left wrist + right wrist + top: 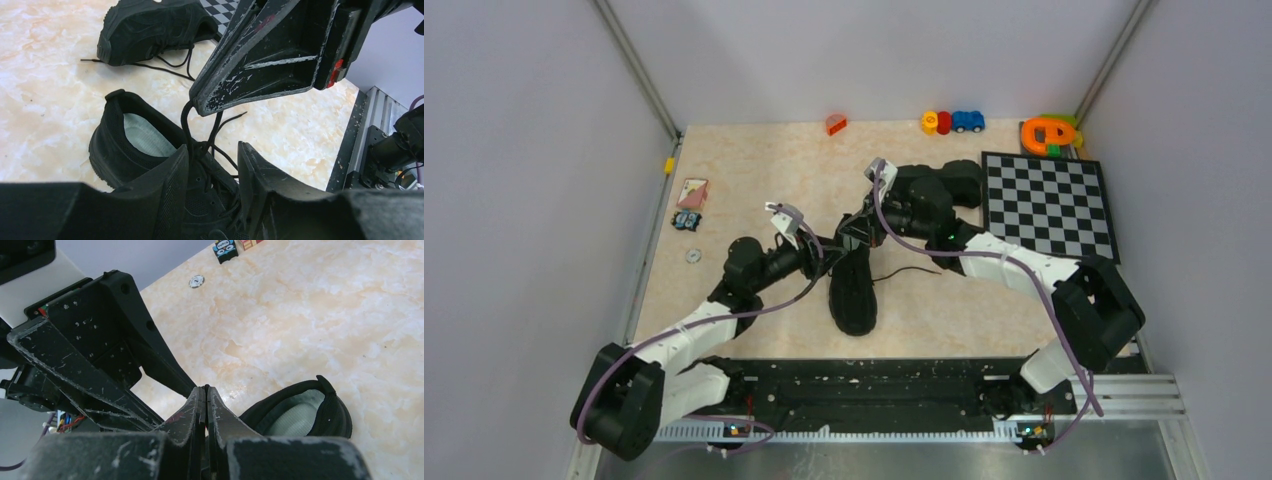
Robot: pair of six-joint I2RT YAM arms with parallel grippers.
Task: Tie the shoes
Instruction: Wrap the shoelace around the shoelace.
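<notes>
One black shoe point(854, 292) lies mid-table with its toe toward the arms; its pale insole shows in the left wrist view point(145, 136) and the right wrist view point(295, 416). The second shoe point(944, 185) lies farther back by the checkerboard, partly under the right arm, and also shows in the left wrist view point(150, 27). My right gripper point(206, 389) is shut on a thin black lace point(186, 122) and holds it up above the near shoe's tongue. My left gripper point(212, 152) is open, its fingers point(175, 172) astride the laced part of the same shoe, just below the right gripper point(200, 105).
A checkerboard point(1049, 205) lies at the back right. Small toys point(952, 122), an orange piece point(836, 124) and an orange-green toy point(1049, 133) line the back edge. A card point(692, 190), a dark block point(687, 220) and a washer point(693, 256) sit at the left. A black rail point(874, 385) runs along the near edge.
</notes>
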